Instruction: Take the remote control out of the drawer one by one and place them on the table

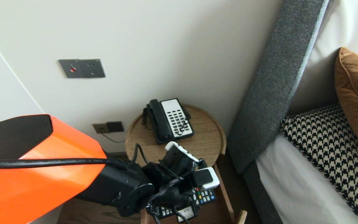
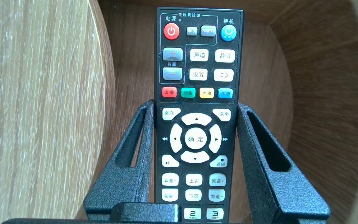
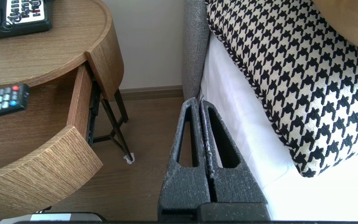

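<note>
- The black television remote with white and coloured buttons (image 2: 197,124) sits lengthwise in my left pincer (image 2: 196,105), its power-button end pointing away from my wrist.
- My two black fingers (image 2: 129,161) press on its long edges about halfway along, so the pincer is clamped on the remote, half spread to its width.
- The remote is over the pulled-out wooden drawer (image 2: 322,93) of the round light-wood bedside table (image 1: 204,140), between the drawer's curved walls. I cannot tell whether its underside touches the drawer floor.
- The table's top slab is close along one side of the remote, and the drawer's curved front is a little further off on the other.
- On the tabletop, well apart from my pincer, stands a black-and-white desk telephone (image 1: 169,119) with a coiled cord.
- My right pincer (image 3: 199,102) is parked low beside the white-sheeted bed (image 3: 244,124), its fingers pressed together on nothing, near a black-and-white houndstooth pillow (image 3: 291,77).
- What I judge could go wrong:
  - The grip is only on smooth, narrow edges, so a jolt could let the remote pivot or slide out nose-first.
  - With the slab so near, a sideways drift could knock the remote's far end and twist it in my fingers.
  - My wrist's cables hang close to the drawer and could snag its wall.
</note>
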You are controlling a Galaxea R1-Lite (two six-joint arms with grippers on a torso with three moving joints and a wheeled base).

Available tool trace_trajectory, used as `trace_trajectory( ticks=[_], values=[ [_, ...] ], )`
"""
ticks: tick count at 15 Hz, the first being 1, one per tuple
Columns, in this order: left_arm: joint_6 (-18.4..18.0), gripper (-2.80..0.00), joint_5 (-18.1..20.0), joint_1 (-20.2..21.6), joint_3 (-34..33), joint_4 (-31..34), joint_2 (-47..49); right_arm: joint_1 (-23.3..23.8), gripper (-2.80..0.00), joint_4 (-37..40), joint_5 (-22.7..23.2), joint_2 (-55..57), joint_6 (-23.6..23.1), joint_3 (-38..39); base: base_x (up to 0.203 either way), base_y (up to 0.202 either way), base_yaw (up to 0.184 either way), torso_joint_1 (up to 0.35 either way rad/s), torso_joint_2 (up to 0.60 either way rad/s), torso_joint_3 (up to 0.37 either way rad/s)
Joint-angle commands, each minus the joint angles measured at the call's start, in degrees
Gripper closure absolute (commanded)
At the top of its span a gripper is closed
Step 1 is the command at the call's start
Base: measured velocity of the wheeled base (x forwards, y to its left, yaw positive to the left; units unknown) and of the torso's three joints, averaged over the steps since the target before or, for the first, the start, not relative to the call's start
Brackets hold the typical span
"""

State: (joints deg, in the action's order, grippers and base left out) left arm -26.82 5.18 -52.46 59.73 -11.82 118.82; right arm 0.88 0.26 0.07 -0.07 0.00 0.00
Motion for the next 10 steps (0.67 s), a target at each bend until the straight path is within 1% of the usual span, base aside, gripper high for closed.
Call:
trace_trajectory(
  ticks=[1, 3, 5, 7, 8, 9, 10],
  values=[
    [-0.2, 0.00, 0.0, 0.0, 0.4, 0.3, -2.1, 0.0, 0.00, 0.0, 0.0, 0.0, 0.0, 0.0, 0.000, 0.000, 0.000, 0.000, 0.00, 0.000],
    [-0.2, 0.00, -0.1, 0.1, 1.0, 1.4, -3.2, 0.0, 0.00, 0.0, 0.0, 0.0, 0.0, 0.0, 0.000, 0.000, 0.000, 0.000, 0.00, 0.000],
    [-1.0, 0.00, -1.6, 0.4, 1.4, 2.6, -4.0, 0.0, 0.00, 0.0, 0.0, 0.0, 0.0, 0.0, 0.000, 0.000, 0.000, 0.000, 0.00, 0.000],
    [-1.6, 0.00, -2.1, 1.5, 2.9, 2.9, -4.0, 0.0, 0.00, 0.0, 0.0, 0.0, 0.0, 0.0, 0.000, 0.000, 0.000, 0.000, 0.00, 0.000],
    [-1.7, 0.00, -2.1, 2.2, 4.2, 4.0, -4.1, 0.0, 0.00, 0.0, 0.0, 0.0, 0.0, 0.0, 0.000, 0.000, 0.000, 0.000, 0.00, 0.000],
    [-1.7, 0.00, -2.1, 3.1, 6.1, 6.4, -4.1, -0.1, 0.00, 0.0, 0.0, 0.0, 0.0, 0.0, 0.000, 0.000, 0.000, 0.000, 0.00, 0.000],
    [-1.8, 0.00, -2.1, 4.1, 8.4, 10.2, -4.1, 0.0, 0.00, 0.0, 0.0, 0.0, 0.0, -0.1, 0.000, 0.000, 0.000, 0.000, 0.00, 0.000]
  ],
)
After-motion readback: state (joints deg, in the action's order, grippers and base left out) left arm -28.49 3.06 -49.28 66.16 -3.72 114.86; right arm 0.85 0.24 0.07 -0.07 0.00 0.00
